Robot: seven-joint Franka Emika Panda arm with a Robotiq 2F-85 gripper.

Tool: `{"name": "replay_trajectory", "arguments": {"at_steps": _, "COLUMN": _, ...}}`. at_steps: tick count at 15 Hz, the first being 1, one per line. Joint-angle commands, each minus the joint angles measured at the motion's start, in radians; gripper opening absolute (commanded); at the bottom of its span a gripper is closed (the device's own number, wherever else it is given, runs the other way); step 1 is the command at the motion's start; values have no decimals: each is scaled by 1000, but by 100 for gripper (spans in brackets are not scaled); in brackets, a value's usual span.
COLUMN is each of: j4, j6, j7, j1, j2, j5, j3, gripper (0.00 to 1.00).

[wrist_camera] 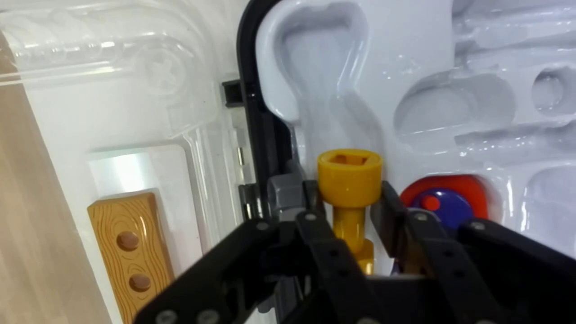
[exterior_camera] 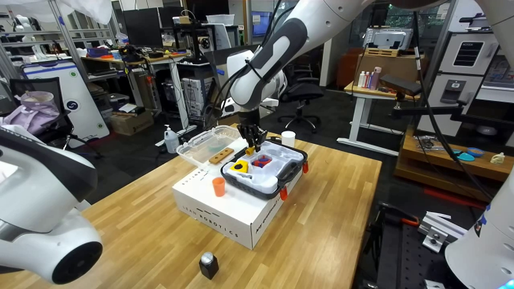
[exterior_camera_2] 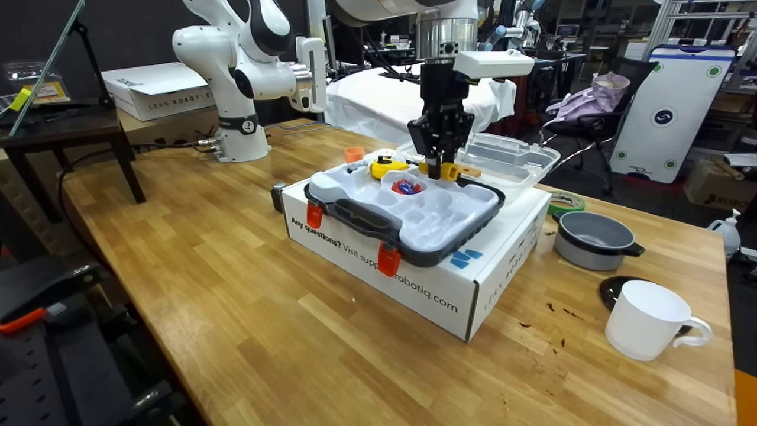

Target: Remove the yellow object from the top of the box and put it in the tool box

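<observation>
Our tool (wrist_camera: 350, 198) grips yellow piece (wrist_camera: 349, 181) over tool box (exterior_camera_2: 440, 214); clearance hard to tell; we'd lower gently, then release.

Robotics lab: white robot arms (exterior_camera_2: 208, 59), monitors (exterior_camera: 143, 32), metal framing (exterior_camera: 69, 39).

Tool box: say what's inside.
Inside the tool box: a yellow-black piece, a red-blue piece. In the wrist view, the gripper, holding the yellow object, hides part of the inside.

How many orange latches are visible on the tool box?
2 on the tool box: one latch nearer the orange cup, another latch nearer the white mug. Its hinge side is partly hidden.
</observation>
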Motion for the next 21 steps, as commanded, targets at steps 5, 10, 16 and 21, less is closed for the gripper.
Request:
{"name": "replay_trajectory", "arguments": {"at_steps": 5, "j4": 22, "j6": -33, "j7": -5, "j1": -12, "j2": 10, "j5": 8, "j3": 20, "gripper": 14}}
{"name": "replay_trajectory", "arguments": {"at_steps": 10, "j4": 23, "j6": -36, "j7": 0, "j1": -11, "j2": 10, "j5": 8, "j3": 22, "gripper": 78}}
{"name": "replay_trajectory", "arguments": {"at_steps": 16, "j4": 11, "j6": -31, "j7": 0, "j1": -12, "j2": -2, "j5": 8, "j3": 22, "gripper": 100}}
{"name": "replay_trajectory", "arguments": {"at_steps": 21, "j4": -47, "j6": -10, "j7": 3, "j1": -15, "j2": -65, "j5": 14, "j3": 23, "gripper": 100}}
